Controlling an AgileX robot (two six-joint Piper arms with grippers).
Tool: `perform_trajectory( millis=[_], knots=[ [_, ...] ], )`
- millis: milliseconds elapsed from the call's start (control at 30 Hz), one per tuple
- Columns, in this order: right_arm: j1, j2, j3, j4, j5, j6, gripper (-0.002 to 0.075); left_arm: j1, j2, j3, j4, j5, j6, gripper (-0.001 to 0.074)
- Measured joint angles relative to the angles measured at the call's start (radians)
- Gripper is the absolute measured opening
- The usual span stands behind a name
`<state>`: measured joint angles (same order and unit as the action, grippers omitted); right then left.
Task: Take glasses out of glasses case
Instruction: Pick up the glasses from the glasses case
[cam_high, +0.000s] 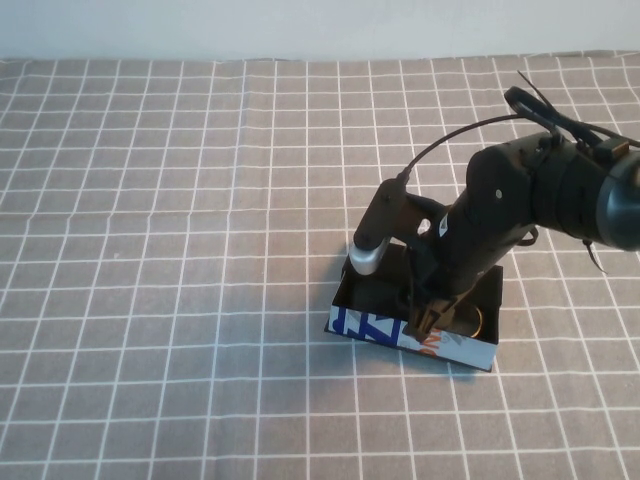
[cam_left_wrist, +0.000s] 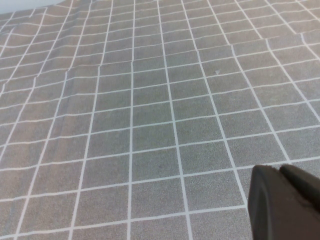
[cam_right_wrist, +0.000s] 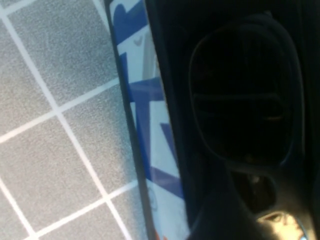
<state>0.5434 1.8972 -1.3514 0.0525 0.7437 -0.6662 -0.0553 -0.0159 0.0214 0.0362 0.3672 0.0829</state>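
Observation:
The glasses case (cam_high: 385, 326) lies open on the checked cloth, right of centre, its white side with blue and orange marks facing me. My right gripper (cam_high: 424, 318) reaches down into the case from above. In the right wrist view the case's printed side (cam_right_wrist: 150, 130) runs beside the black interior, where a dark lens of the glasses (cam_right_wrist: 240, 95) lies close under the camera. The shining rim of the other lens shows in the case, just right of the gripper. My left gripper (cam_left_wrist: 286, 196) is shut and empty, hovering over bare cloth; it is out of the high view.
A grey tablecloth with a white grid (cam_high: 180, 250) covers the whole table. A pale wall runs along the far edge (cam_high: 300, 25). The right arm's body and cables (cam_high: 560, 180) hang over the table's right side.

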Motion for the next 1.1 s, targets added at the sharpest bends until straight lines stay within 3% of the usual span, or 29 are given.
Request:
perform_trajectory(
  millis=[1100],
  knots=[
    [0.010, -0.029, -0.006, -0.064, -0.016, 0.005, 0.0410, 0.000, 0.000, 0.000, 0.000, 0.000, 0.000, -0.0005]
  ],
)
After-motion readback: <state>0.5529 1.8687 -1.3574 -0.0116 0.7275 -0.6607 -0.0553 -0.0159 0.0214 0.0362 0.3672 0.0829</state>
